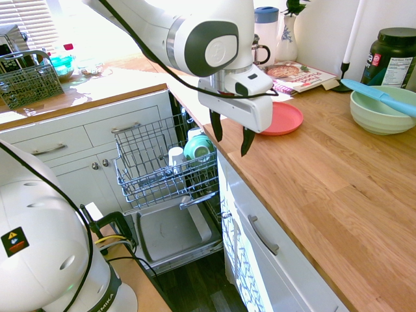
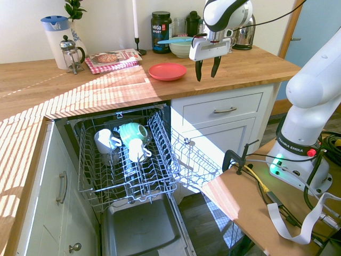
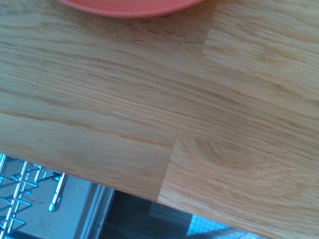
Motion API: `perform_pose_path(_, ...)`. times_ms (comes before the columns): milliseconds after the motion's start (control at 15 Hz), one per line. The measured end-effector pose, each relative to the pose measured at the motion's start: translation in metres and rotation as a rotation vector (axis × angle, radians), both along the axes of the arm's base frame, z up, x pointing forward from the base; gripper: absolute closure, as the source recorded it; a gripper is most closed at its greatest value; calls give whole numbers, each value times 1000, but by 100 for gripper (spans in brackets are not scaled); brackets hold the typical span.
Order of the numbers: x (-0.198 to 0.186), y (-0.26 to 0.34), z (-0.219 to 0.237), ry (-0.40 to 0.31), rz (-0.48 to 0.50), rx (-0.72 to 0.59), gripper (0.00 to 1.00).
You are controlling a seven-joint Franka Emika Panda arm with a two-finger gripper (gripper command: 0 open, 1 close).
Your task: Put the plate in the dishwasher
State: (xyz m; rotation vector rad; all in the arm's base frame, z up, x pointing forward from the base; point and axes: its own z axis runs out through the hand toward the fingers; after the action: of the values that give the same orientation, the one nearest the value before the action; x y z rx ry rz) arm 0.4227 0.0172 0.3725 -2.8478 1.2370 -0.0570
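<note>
The coral-red plate (image 1: 284,119) (image 2: 167,71) lies flat on the wooden counter, and its rim (image 3: 130,7) shows in the wrist view. My gripper (image 1: 231,135) (image 2: 205,68) hangs open above the counter, beside the plate and near the counter's front edge, with nothing between its fingers. The dishwasher (image 2: 125,160) stands open below, its wire rack (image 1: 153,166) pulled out with a teal cup (image 2: 133,131) and white mugs (image 2: 104,140) in it.
A pale green bowl (image 1: 382,110) with a blue spatula sits on the counter, near a dark jar (image 2: 161,31), a magazine (image 2: 113,58), a French press (image 2: 70,52) and a kettle. A wire cutlery basket (image 1: 27,79) stands on the far counter.
</note>
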Motion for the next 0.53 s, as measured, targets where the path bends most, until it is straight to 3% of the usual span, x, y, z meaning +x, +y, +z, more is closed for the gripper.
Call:
perform_pose_path(333,3,-21,-1,-15,-35,27,0)
perform_pose_path(533,17,-46,-2,-89,-70,83,0)
